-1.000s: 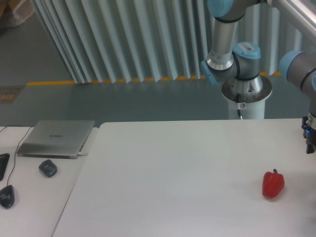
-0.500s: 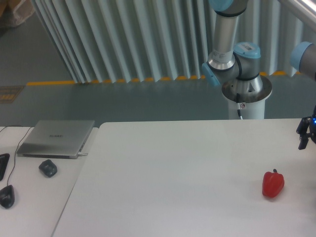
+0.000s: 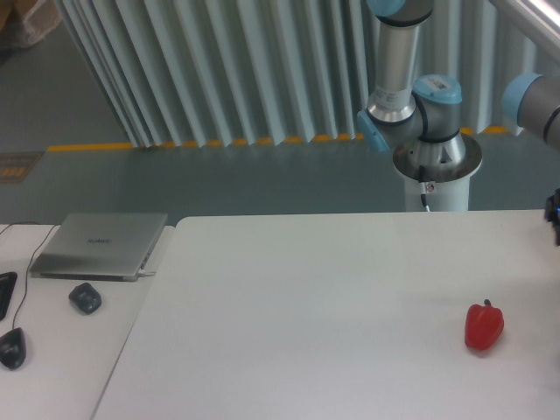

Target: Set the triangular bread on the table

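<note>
Looking across the white desk (image 3: 332, 297), I see no triangular bread anywhere, so its direction and long axis cannot be told; placing seems not yet done. Only a dark sliver of the end effector (image 3: 554, 210) shows at the right edge; its opening is unclear. A red pepper (image 3: 483, 325) sits near-right.

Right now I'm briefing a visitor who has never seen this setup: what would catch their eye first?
The glossy red pepper, alone on the white table near its right edge. Next, the arm's blue-jointed base behind the table, then the closed laptop on the side desk at left. No bread shows.
</note>
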Available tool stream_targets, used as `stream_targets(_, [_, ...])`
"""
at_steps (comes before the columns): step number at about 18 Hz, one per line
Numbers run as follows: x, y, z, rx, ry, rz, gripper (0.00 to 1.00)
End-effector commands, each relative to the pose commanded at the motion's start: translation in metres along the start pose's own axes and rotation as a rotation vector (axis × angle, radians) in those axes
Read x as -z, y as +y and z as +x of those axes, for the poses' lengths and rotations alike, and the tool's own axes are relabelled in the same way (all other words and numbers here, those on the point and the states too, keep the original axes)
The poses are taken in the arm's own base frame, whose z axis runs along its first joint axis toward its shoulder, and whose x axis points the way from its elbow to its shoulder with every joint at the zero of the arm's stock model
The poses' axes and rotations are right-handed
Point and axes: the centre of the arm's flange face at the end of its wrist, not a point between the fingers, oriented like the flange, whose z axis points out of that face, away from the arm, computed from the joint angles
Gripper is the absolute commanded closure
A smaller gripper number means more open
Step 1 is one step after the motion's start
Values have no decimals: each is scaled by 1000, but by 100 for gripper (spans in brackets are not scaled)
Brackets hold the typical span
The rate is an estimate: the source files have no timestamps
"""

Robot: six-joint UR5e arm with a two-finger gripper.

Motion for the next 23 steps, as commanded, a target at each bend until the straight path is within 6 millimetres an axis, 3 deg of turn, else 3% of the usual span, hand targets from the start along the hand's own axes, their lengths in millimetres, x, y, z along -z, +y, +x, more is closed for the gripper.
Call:
stream_targets(4, [-33,29,19,-151,154,-193,0])
stream_targets(10, [-96,12,31,-102,169,-196,0])
stream_targets(15, [-114,5,37,-80,190,-187,0])
stream_targets(23, [-147,-2,19,-44,197,-187,0])
